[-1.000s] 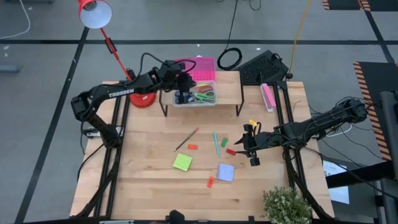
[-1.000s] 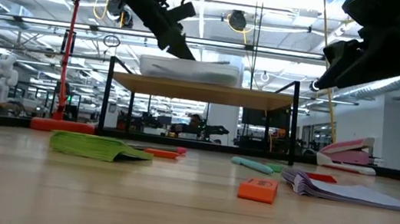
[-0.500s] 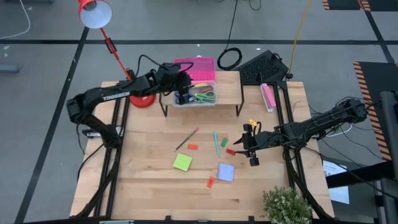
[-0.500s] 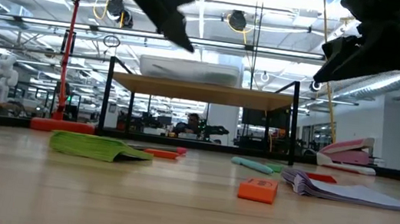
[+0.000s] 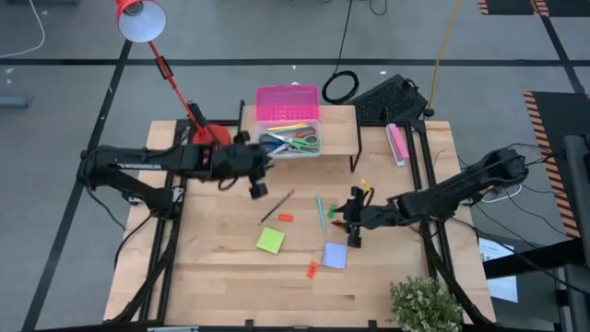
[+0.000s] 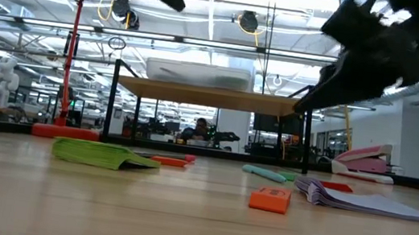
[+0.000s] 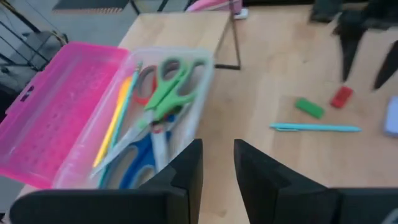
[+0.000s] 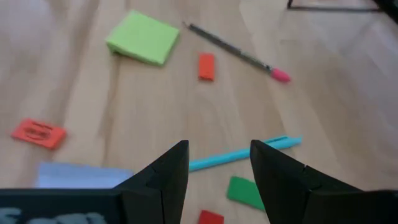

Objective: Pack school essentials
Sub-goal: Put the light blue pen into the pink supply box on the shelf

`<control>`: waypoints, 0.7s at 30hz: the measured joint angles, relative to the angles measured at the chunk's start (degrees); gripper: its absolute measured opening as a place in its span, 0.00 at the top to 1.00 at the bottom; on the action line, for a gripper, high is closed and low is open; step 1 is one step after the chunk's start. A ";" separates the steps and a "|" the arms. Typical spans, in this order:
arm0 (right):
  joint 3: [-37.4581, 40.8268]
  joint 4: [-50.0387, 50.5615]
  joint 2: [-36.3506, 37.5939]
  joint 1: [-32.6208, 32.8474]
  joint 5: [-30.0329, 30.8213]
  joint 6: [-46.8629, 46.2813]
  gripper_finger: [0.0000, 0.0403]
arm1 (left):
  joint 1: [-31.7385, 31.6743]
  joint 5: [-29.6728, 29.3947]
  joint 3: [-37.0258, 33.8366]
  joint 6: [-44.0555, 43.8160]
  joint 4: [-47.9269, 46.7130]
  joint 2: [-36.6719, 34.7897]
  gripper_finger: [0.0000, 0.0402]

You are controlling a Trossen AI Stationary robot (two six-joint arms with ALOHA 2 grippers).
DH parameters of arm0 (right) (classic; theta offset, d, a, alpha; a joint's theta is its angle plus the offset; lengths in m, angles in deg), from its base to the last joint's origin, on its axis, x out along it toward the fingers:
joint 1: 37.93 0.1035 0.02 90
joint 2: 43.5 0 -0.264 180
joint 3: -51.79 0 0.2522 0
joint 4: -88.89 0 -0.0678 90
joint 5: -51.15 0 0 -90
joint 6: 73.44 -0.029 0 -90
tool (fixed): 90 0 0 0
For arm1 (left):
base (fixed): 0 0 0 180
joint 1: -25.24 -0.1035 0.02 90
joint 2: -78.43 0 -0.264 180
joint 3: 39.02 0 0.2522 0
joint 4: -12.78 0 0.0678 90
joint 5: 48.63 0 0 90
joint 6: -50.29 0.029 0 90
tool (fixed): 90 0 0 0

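Scissors (image 5: 300,141) in green, red and blue already lie in the clear box (image 5: 291,145) on the raised shelf, its pink lid (image 5: 288,101) folded back, with a yellow pencil (image 7: 116,121) alongside them; your left gripper (image 5: 256,181) hangs in front of the shelf over the table's left-centre, fingers slightly apart and holding nothing. Moving right across the wooden table (image 5: 221,267), you have the dark pencil (image 5: 277,206) with a pink end, a small red eraser (image 5: 286,218), the green sticky-note pad (image 5: 270,241), an orange piece (image 5: 312,269), the teal pen (image 5: 321,212), the lavender pad (image 5: 335,255) and a green eraser (image 5: 332,211); all lie loose and unpacked. Your right gripper (image 5: 351,224) hovers just right of the teal pen, fingers spread and empty. Watch the crowding there: the pen, green eraser and another red eraser (image 8: 210,218) sit close together, so a descent slightly off line could nudge an eraser away or pinch two items at once; the thin pen may also roll from the fingertips.
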 joint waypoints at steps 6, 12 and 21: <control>-6.89 0.44 -11.23 -2.71 0.45 -2.55 0.59 | 8.10 -7.65 0.00 -2.07 1.05 0.41 0.77; -15.42 9.26 -19.57 -5.06 1.72 -4.07 0.59 | 11.18 -9.76 0.00 -4.21 0.35 0.41 0.77; -17.12 12.00 -24.34 -6.40 5.03 -12.58 0.59 | 12.79 -9.82 0.00 -4.36 -0.03 0.44 0.77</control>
